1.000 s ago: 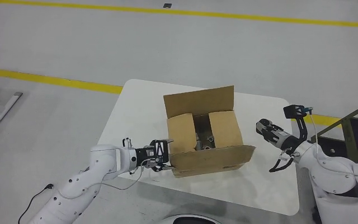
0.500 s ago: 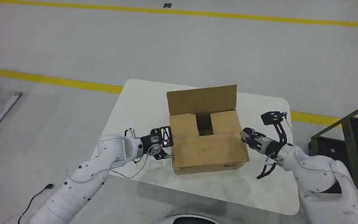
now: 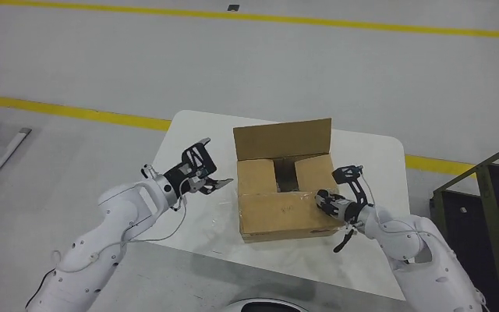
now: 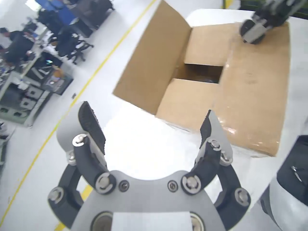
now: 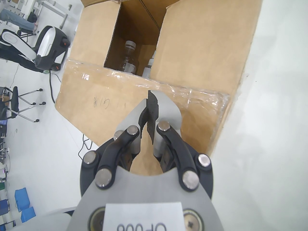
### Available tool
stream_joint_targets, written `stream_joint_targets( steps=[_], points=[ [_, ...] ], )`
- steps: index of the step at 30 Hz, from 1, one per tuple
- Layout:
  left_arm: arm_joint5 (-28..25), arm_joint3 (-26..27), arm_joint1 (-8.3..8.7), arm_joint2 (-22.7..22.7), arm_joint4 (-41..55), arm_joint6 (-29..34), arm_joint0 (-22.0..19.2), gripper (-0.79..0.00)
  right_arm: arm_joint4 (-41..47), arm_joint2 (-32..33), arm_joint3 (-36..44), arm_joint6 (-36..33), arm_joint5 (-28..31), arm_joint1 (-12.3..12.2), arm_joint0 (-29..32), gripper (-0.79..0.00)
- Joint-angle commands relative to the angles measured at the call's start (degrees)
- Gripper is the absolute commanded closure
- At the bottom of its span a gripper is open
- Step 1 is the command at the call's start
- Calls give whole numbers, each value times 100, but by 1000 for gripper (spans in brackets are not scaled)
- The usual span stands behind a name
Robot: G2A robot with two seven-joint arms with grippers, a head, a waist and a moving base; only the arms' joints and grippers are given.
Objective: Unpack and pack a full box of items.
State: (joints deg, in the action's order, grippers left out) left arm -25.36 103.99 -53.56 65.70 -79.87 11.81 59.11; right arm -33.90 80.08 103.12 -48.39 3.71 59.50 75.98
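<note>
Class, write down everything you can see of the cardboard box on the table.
The cardboard box is brown corrugated board and stands upright on the white table. Its far flap stands up. The two side flaps and the near flap are folded down, leaving a small opening through which bottles show. Clear tape runs along the near flap's edge, and there are pen marks on that flap. The shut right claw rests on it near a corner.

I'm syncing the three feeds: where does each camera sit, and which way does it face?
Top view: above the arms, looking down at box and table; both arms show.
Left wrist view: faces the box past the open left gripper.
Right wrist view: faces the box over the shut right gripper.
Shared: all show the box.
</note>
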Motion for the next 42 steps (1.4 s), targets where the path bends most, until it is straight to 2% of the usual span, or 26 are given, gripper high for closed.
stream_joint_targets(
  steps=[1, 3, 14, 17, 22, 26, 31, 36, 37, 38, 39, 40, 42],
  points=[
    [533, 246, 9, 170, -35, 157, 325, -785, -27, -33, 9, 25, -14, 3, -11, 0],
    [563, 341, 12, 216, 12, 229, 439, -785, -26, -36, 54, 76, -34, 4, -20, 0],
    [563, 341, 12, 216, 12, 229, 439, -785, -82, 479, 542, 14, -333, -55, -36, 0],
    [1107, 325, -48, 269, 493, 85, 557, -785, -41, 505, 411, 91, -332, -54, -128, 0],
    [2301, 300, -183, 205, 972, 86, 667, -785, 52, 440, -194, 486, -226, -24, -578, 0],
    [2769, 242, -253, 109, 808, 134, 646, -785, 120, 413, -715, 656, -162, -7, -1009, 0],
    [2734, 218, -296, 47, 896, 170, 662, -785, 14, 490, -1214, 743, -297, -12, -1387, 0],
    [2734, 218, -296, 47, 896, 170, 662, -785, 520, 559, -1872, 820, -299, 14, -1686, 0],
    [2734, 218, -296, 47, 896, 170, 662, -785, 631, 538, -2007, 787, -199, 20, -1761, -77],
    [2734, 218, -296, 47, 896, 170, 662, -785, 711, 519, -2159, 767, -114, 24, -1844, -111],
    [2734, 218, -296, 47, 896, 170, 662, -785, 773, 477, -2307, 718, -17, 30, -1937, -111],
    [2734, 218, -296, 47, 896, 170, 662, -785, 776, 440, -2450, 722, 38, 34, -2037, -209],
    [2734, 218, -296, 47, 896, 170, 662, -785, 729, 337, -2710, 728, 69, 47, -2242, -160]
  ],
)
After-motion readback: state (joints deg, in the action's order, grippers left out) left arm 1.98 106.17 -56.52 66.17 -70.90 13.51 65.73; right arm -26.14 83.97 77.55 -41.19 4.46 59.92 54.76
